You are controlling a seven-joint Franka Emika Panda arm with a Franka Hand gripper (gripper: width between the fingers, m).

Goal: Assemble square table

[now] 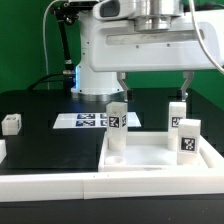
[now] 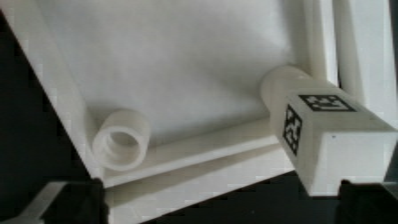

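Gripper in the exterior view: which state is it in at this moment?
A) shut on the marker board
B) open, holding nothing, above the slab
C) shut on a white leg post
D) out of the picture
B: the gripper hangs with its fingers spread and nothing between them, above the square table slab, where leg posts stand upright.

White square slab lies flat; three tagged legs stand upright on it.
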